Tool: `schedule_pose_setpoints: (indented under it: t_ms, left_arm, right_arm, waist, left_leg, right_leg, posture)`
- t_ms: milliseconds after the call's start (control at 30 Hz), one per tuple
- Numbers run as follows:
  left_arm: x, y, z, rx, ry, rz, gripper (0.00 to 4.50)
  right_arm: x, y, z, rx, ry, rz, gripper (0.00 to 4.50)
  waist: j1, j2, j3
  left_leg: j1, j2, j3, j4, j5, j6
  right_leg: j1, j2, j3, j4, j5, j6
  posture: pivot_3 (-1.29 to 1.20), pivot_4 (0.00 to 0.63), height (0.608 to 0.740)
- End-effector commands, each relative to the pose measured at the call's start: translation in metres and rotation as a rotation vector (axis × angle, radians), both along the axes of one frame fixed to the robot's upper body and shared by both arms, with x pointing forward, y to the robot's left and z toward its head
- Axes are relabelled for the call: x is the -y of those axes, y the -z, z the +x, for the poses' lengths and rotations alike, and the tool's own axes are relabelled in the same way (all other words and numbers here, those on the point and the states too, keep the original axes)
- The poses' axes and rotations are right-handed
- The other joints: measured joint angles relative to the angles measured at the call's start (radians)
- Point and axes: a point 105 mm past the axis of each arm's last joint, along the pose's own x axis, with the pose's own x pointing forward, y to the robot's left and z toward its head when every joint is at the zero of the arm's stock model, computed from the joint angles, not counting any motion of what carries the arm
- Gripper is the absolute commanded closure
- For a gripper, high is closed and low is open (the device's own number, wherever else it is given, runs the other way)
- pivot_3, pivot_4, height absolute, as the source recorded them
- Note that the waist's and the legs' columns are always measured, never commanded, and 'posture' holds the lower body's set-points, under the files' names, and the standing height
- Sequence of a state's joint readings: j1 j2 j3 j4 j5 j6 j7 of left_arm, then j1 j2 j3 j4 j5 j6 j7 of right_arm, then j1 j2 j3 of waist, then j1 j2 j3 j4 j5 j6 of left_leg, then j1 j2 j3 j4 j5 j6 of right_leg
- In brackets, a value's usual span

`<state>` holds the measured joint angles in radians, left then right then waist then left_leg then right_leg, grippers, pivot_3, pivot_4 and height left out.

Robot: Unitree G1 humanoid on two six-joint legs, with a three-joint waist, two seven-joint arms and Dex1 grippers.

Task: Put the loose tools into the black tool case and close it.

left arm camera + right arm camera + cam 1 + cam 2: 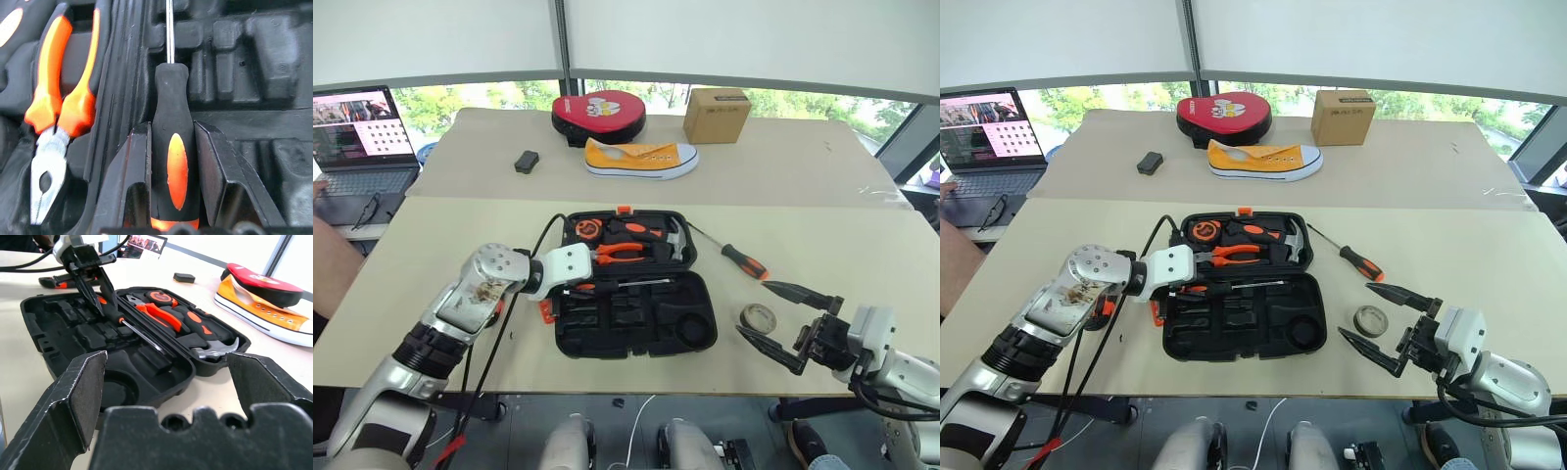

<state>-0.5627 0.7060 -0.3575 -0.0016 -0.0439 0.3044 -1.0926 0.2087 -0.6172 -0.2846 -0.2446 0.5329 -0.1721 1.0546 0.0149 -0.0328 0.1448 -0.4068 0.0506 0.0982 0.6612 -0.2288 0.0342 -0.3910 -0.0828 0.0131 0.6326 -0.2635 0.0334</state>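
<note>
L hand [176,196] grasping screwdriver [172,122] over tool case [636,323] | R hand [790,323] released

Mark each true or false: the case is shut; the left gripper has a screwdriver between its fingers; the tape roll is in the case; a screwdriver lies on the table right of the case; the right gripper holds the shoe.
1. False: the case lies open.
2. True: the left gripper has a screwdriver between its fingers, over the case.
3. False: the tape roll lies on the table, right of the case.
4. True: a second screwdriver lies there.
5. False: the right gripper is open and empty; the shoe sits on the far table.
</note>
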Motion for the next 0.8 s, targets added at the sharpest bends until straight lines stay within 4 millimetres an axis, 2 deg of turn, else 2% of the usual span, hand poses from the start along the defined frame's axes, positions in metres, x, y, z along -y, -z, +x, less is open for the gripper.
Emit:
schedule_pose_setpoints:
  t_ms: [33,100,167,267,500,567,700,800]
  left_arm:
    - [0.008,-0.026,0.007,0.117,0.015,-0.088,1.64]
    - [0.015,-0.039,0.003,0.152,0.024,-0.185,1.05]
    - [0.014,-0.041,0.0,0.141,0.002,-0.247,1.05]
    - [0.009,-0.029,-0.002,0.105,-0.02,-0.241,1.79]
    - [0.014,-0.001,0.008,0.068,-0.089,-0.205,4.4]
    - [0.019,0.012,0.004,0.046,-0.061,-0.163,4.49]
    - [0.027,0.023,0.0,-0.002,-0.051,-0.169,4.49]
    - [0.03,0.018,0.005,-0.004,-0.076,-0.225,4.49]
  right_arm:
    - [-0.005,-0.008,-0.003,0.019,-0.01,0.013,0.0]
    - [-0.008,-0.006,-0.004,0.0,-0.018,0.018,0.0]
    - [-0.01,-0.004,-0.005,-0.01,-0.02,0.023,0.0]
    - [-0.012,-0.003,-0.005,-0.018,-0.021,0.028,0.0]
    - [-0.016,-0.002,-0.003,-0.024,-0.029,0.035,0.0]
    - [-0.017,-0.002,-0.003,-0.025,-0.032,0.037,0.0]
    - [-0.016,-0.003,-0.003,-0.028,-0.024,0.037,0.0]
    - [-0.01,-0.001,-0.003,-0.041,0.016,0.036,0.0]
  waist:
    - [0.003,0.0,0.0]
    - [0.003,0.0,0.0]
    - [-0.001,0.0,0.0]
    - [-0.006,0.001,0.0]
    - [0.001,0.001,0.0]
    - [0.002,0.001,0.0]
    - [0.002,0.002,-0.002]
    - [0.006,0.004,-0.003]
  left_leg:
    - [0.0,0.0,0.0,0.0,0.0,0.0]
    - [0.0,0.0,-0.001,0.001,0.0,0.0]
    - [0.0,0.0,-0.001,0.001,0.0,0.0]
    - [0.0,0.001,-0.001,0.001,0.0,0.0]
    - [0.001,0.0,-0.001,0.001,0.0,0.0]
    - [0.001,-0.001,-0.001,0.001,0.0,0.0]
    - [0.001,-0.001,-0.002,0.001,0.0,0.0]
    - [0.001,-0.001,-0.002,0.001,0.0,0.0]
  right_leg:
    - [0.0,0.0,0.0,0.0,0.0,0.0]
    - [0.0,0.0,0.0,0.0,0.0,0.0]
    - [0.0,0.0,0.0,0.0,0.0,0.0]
    - [0.0,0.0,0.0,0.0,0.0,0.0]
    - [0.001,0.0,0.0,0.001,0.0,0.0]
    - [0.001,0.0,0.0,0.001,0.0,0.0]
    - [0.002,0.0,-0.001,0.001,0.0,0.0]
    - [0.002,0.0,-0.001,0.0,0.0,0.0]
  posture:
    - [0.0,0.15,0.74]
    - [0.0,0.15,0.74]
    - [0.0,0.15,0.74]
    - [0.0,0.15,0.74]
    - [0.0,0.15,0.74]
    - [0.0,0.15,0.74]
    - [0.0,0.15,0.74]
    - [0.0,0.15,0.74]
